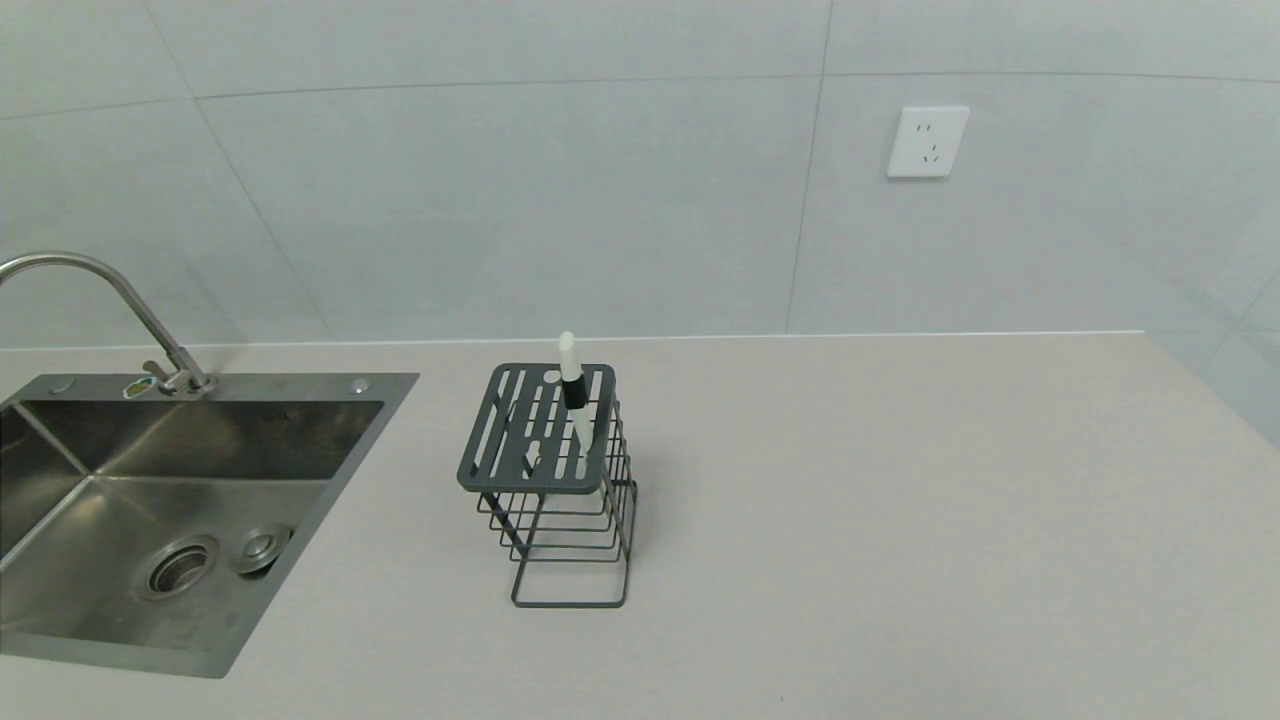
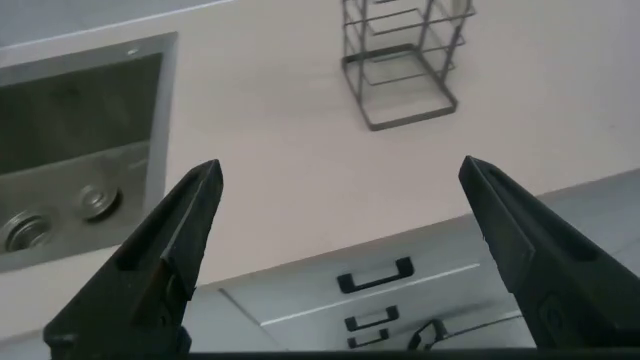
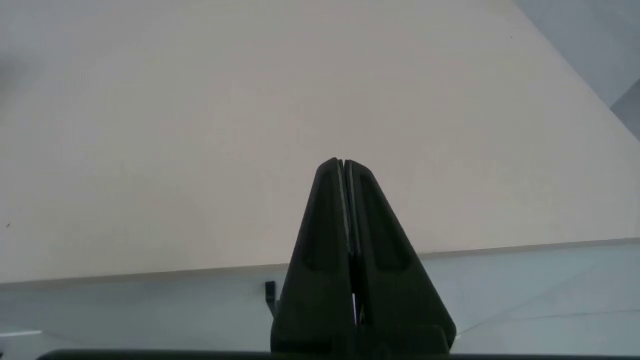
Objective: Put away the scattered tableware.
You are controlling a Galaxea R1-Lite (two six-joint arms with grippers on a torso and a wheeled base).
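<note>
Desk (image 1: pixel 900 500), pale and broad, with steel sink (image 1: pixel 60 470) set in at left. Mid-desk, right of the sink, dark wire rack (image 1: pixel 530 482). Upright in a slot at the rack's far right, white-handled utensil (image 1: pixel 572 385). Above the near desk edge, left end effector (image 2: pixel 340 170) spread wide; right end effector (image 3: pixel 342 170) pressed closed, holding nothing.

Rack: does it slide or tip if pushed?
Rack probably light: thin open wire. Tall over a narrow base, slotted plate on top, so a high push may tip it. A low push likely slides it on the smooth counter.
</note>
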